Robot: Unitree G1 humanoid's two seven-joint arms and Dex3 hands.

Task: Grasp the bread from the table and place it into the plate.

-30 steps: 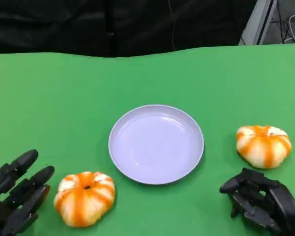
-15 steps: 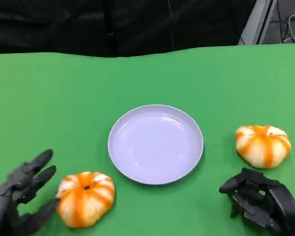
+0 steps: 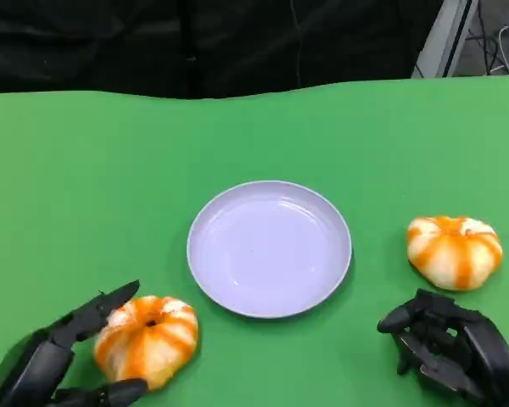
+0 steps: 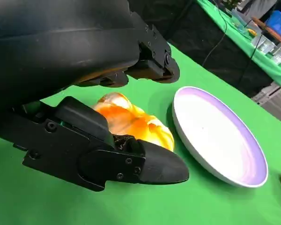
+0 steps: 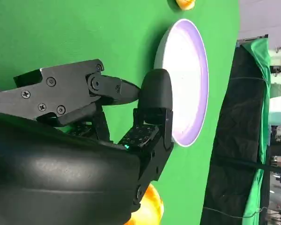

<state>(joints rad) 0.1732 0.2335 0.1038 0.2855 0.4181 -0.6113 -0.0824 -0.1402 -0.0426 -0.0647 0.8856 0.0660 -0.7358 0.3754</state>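
your left hand (image 3: 68,360) is spread wide around the near bread (image 3: 147,339), fingers on either side, contact unclear. your right hand (image 3: 445,343) sits curled and empty beside the other bread (image 3: 454,250). the plate (image 3: 269,248) lies between them.

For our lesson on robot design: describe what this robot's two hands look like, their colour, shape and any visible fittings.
Both the left hand and the right hand are matt black, with blocky, segmented fingers. The wrist views show a smooth rounded black shell behind each hand, small silver screws along the fingers, and a ridged pad with a faint green light on the right hand.
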